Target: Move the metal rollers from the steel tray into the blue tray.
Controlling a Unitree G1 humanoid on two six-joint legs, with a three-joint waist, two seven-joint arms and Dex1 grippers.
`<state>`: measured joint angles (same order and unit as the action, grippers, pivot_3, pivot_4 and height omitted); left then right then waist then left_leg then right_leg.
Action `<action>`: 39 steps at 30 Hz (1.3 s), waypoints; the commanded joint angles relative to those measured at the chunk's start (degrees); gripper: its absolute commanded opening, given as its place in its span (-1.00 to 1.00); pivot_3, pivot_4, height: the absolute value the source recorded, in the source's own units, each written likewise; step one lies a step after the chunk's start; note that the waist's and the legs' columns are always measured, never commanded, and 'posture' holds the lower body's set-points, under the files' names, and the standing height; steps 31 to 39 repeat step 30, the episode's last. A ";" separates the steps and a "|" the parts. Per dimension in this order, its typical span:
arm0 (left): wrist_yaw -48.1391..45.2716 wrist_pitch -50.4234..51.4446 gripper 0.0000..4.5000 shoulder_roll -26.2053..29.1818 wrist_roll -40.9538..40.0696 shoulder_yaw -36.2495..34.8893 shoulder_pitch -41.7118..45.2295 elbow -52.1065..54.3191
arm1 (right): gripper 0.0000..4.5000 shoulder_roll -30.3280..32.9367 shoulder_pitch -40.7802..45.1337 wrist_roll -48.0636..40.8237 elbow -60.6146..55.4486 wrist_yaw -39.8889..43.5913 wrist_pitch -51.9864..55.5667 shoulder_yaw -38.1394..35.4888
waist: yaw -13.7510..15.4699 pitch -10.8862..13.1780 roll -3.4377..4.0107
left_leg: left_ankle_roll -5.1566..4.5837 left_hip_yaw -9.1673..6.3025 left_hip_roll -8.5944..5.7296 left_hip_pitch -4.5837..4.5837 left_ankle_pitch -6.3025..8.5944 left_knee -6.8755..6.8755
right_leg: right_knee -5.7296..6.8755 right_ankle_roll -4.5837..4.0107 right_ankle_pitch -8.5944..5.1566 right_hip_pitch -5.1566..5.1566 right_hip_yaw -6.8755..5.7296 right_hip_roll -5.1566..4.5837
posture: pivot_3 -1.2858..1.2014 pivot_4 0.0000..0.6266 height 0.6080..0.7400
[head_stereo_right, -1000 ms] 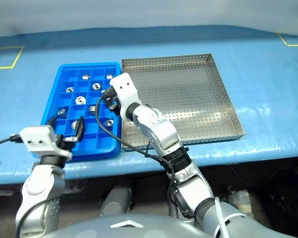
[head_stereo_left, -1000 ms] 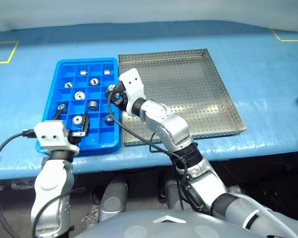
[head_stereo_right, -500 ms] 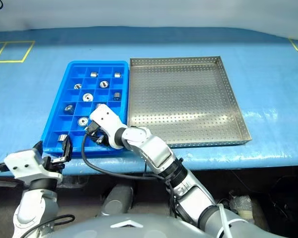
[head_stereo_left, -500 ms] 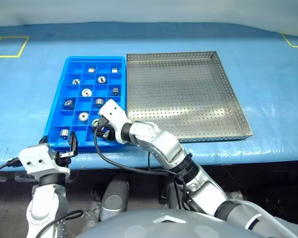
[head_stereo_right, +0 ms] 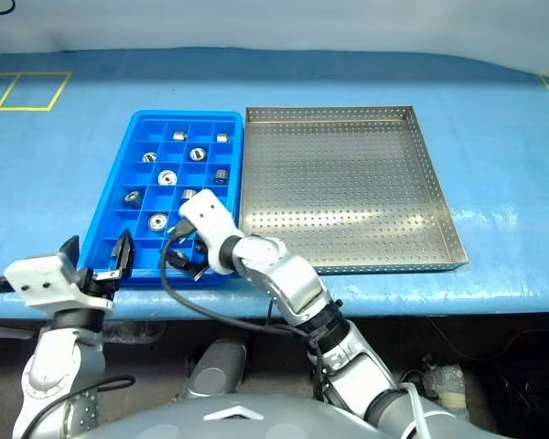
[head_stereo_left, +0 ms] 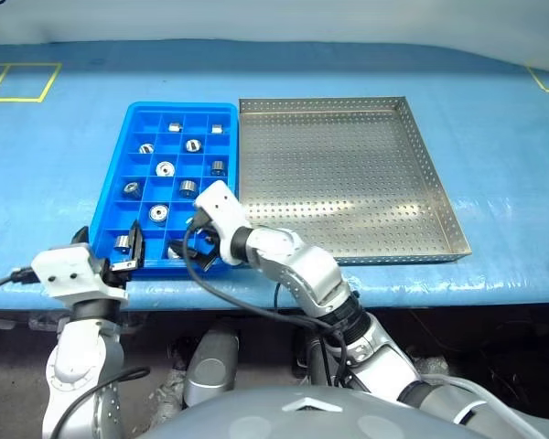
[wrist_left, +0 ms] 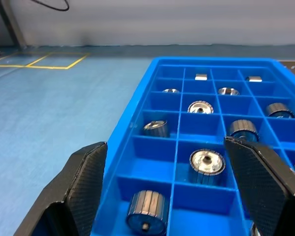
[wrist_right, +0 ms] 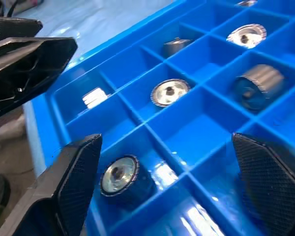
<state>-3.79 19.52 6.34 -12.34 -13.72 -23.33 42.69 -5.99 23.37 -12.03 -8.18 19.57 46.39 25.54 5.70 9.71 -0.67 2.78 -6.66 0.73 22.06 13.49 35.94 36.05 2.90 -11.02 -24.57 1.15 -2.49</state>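
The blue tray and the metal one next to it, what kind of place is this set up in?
Probably a workshop or robot test bench for sorting parts. A long table under a blue cover carries the blue tray of compartments holding metal rollers, a perforated steel tray, and yellow tape squares.

A blue table covering (head_stereo_left: pixel 55 146) spreads across the whole upper part of the left eye view, faintly wrinkled, with creases toward the right edge. Yellow tape lines (head_stereo_left: pixel 23 80) mark a square outline in the upper left corner of the frame, and another piece of yellow tape (head_stereo_left: pixel 547 79) shows at the upper right edge. Along the top runs a pale grey wall (head_stereo_left: pixel 274 20). Below the table's front edge lies dark floor (head_stereo_left: pixel 494 347).
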 commanded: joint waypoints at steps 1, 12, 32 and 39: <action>-1.29 2.51 0.84 2.21 -0.34 1.28 3.48 -0.64 | 0.94 2.07 -0.46 -0.84 -6.77 0.43 -1.08 -3.02 | -0.63 0.00 0.00 | 0.00 0.00 0.00 -0.01 0.00 0.00 | 0.00 0.01 0.01 0.01 0.00 0.00 | 0.21 -0.52 1.00; -10.24 7.82 0.84 10.41 -0.87 8.45 14.87 -7.81 | 0.94 15.92 -7.79 -1.15 -17.64 1.50 0.04 -10.60 | -5.47 -0.01 -0.01 | 0.00 0.04 -0.01 -0.05 0.00 -0.01 | 0.00 0.05 0.04 0.08 0.07 0.00 | 0.09 -0.52 1.00; -13.96 5.88 0.84 11.87 0.75 10.21 14.34 -9.79 | 0.94 21.73 -14.89 -2.20 -22.53 1.75 0.24 -10.92 | -7.78 -0.01 -0.02 | -0.01 0.11 -0.01 -0.14 0.00 0.08 | 0.03 0.10 0.07 0.16 0.16 0.00 | 0.05 -0.52 1.00; -13.96 5.88 0.84 11.87 0.75 10.21 14.34 -9.79 | 0.94 21.73 -14.89 -2.20 -22.53 1.75 0.24 -10.92 | -7.78 -0.01 -0.02 | -0.01 0.11 -0.01 -0.14 0.00 0.08 | 0.03 0.10 0.07 0.16 0.16 0.00 | 0.05 -0.52 1.00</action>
